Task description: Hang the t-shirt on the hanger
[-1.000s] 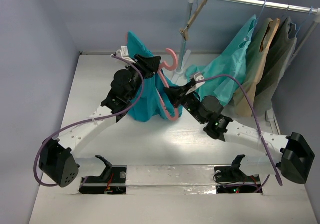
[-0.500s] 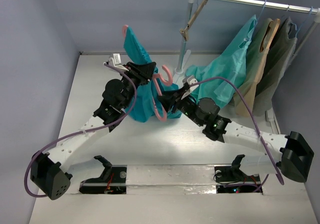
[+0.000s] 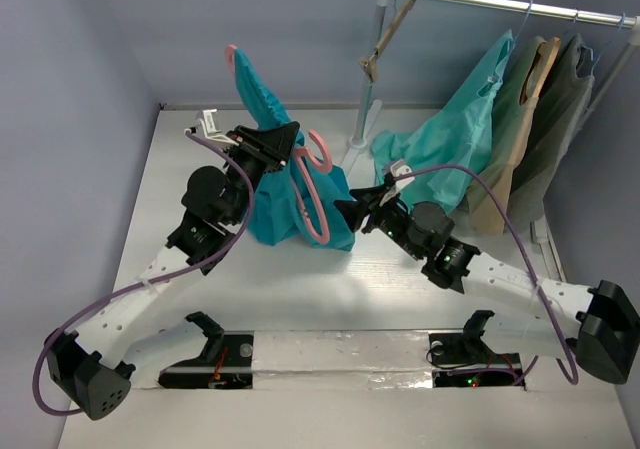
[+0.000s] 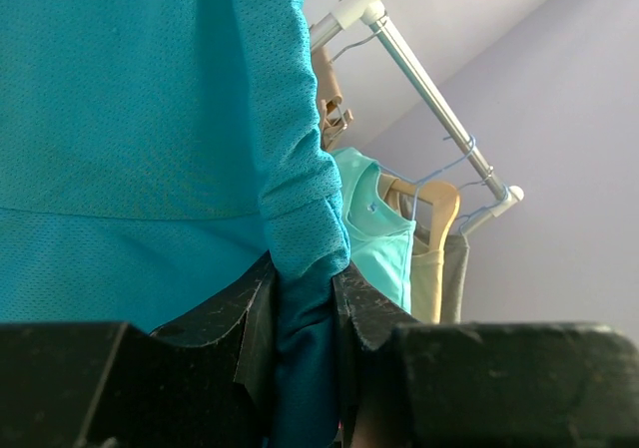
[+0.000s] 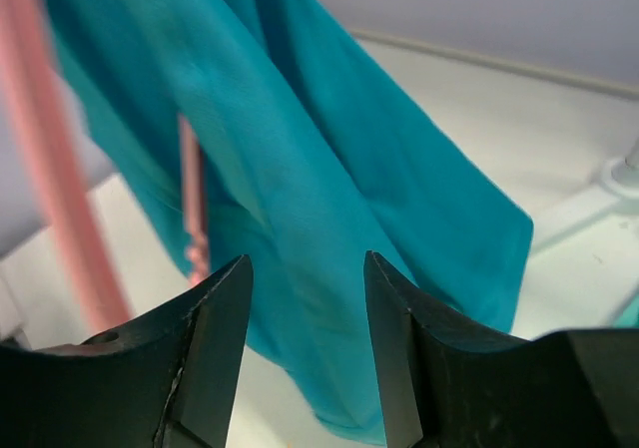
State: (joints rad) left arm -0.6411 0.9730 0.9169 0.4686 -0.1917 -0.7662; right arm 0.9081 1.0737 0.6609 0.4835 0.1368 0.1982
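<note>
Top external view: the t-shirt (image 3: 272, 207) now hangs higher off the worktop (image 3: 400, 269), with the hanger (image 3: 312, 194) threaded through and one pink end out the top. The left tool (image 3: 285, 137) has risen, clamped on a fabric fold. The right tool (image 3: 345, 209) stands spread and empty just beside. Seating looks only part done.

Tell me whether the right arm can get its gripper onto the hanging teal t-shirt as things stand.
Probably yes. The right gripper is open and points straight at the t-shirt, with nothing between them in its wrist view. The left gripper holds the fabric up; the pink hanger sits off to one side.
</note>
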